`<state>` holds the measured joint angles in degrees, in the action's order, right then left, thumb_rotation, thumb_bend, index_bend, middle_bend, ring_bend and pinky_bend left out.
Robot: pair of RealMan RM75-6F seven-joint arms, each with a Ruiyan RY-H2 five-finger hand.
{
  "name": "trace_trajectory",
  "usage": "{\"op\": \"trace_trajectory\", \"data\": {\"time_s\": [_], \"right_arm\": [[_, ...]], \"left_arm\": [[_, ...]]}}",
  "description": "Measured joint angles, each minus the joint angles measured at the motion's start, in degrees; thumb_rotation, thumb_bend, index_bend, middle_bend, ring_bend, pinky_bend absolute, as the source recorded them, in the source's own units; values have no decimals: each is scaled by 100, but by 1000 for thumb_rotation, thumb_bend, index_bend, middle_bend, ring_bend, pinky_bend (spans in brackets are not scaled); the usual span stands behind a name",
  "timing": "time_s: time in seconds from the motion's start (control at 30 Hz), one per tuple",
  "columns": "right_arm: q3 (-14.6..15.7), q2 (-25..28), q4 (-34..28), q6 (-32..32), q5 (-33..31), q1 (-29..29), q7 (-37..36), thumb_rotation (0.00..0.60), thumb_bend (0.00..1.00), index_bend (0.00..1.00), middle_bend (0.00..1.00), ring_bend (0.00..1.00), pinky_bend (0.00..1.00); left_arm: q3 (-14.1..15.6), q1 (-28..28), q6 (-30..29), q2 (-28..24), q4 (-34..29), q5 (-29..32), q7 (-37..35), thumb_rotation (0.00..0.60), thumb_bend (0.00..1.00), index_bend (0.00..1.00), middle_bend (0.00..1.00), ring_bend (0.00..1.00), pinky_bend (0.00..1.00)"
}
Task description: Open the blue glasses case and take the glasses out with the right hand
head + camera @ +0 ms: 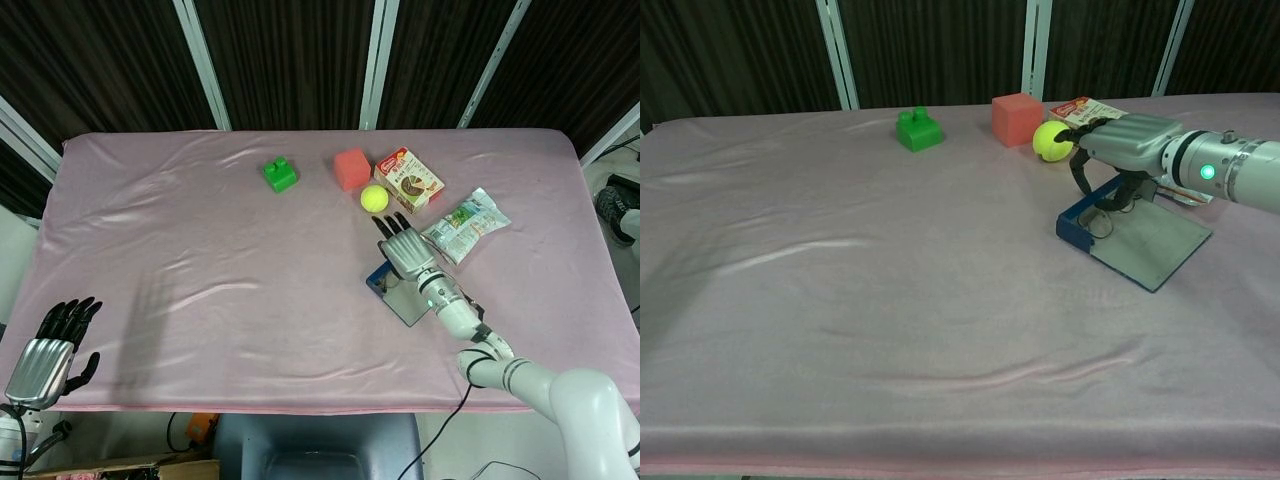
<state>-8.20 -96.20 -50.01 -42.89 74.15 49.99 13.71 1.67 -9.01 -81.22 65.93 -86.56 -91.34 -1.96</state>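
Observation:
The blue glasses case (pixel 1076 229) lies open on the pink cloth at the right, its grey lid (pixel 1150 245) flat toward me. From the head view the case (pixel 379 281) shows just under my right hand (pixel 403 250). Thin-framed glasses (pixel 1101 221) lie inside it. My right hand (pixel 1127 144) is at the case's far end, its fingers mostly stretched out and its dark fingertips (pixel 1078 172) bent down toward the glasses. It grips the case's edge. My left hand (pixel 45 355) hangs off the table's near left corner, empty, with fingers apart.
A yellow-green ball (pixel 1048 141) sits right by the right hand's fingers. Behind it are a red cube (pixel 1016 118), a snack box (pixel 409 179) and a green block (pixel 917 130). A snack bag (pixel 465 223) lies right of the hand.

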Motion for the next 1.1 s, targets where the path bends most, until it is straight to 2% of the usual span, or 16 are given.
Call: {"op": "trace_trajectory", "data": {"time_s": [0.37,0.63,0.87,1.1], "right_arm": [[-89,189,-309,-124,-46,-30,-9,600,469,681,92,7,0],[-179,222,-466,-683,74,-121,-150,600,469,681,92,8,0],[-105,-174,22,-1712,554,-301,-355,600,469,679,92,8,0],[-82,-401,298,-2057,784,-369,-576,600,469,674,92,8,0]], "left_arm": [[35,-15,11,-18,0,-60,-62,600,432,0,44,0,61],[56,-20,20,-32,2,-81,-94,600,432,0,44,0,60],[76,-20,28,-43,-17,-100,-87,600,432,0,44,0,60],[99,3,-29,-58,-20,-147,-117,600,433,0,45,0,60]]}}
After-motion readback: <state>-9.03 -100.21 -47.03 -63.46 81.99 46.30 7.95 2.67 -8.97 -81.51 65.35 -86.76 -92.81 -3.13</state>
